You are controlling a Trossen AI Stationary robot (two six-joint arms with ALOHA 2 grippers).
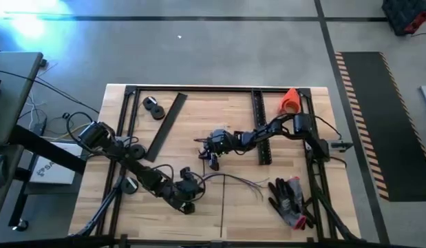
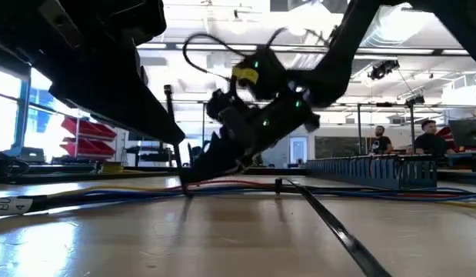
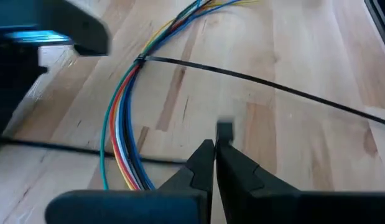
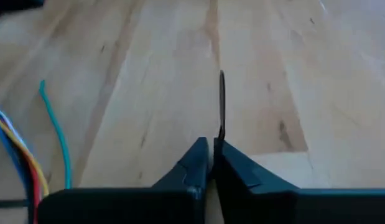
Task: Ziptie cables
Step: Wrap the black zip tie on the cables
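Two arms work over the wooden table (image 1: 295, 138). The cables (image 1: 237, 180) lie on the near middle of the table, a thin bundle whose long axis runs roughly across it, from the left gripper (image 1: 192, 184) toward the loose ends that fan out near the gloves (image 1: 290, 200) on the right. In the left wrist view the cables (image 3: 127, 118) show as blue, white, orange, red and green strands curving in one band, cinched at one point by a black ziptie (image 3: 242, 76) whose long tail runs straight away across the boards. The left gripper (image 3: 215, 149) sits low over the near left of the table with its fingers together and a small dark piece at their tips; what that piece is cannot be told. The right gripper (image 1: 214, 160) reaches to the table's middle, just beyond the bundle; in its wrist view the right gripper (image 4: 211, 148) is clamped on a thin black strip (image 4: 221, 102) standing up between the fingertips, with cable ends (image 4: 30, 149) beside it. An orange cone (image 1: 290, 100) stands at the far right
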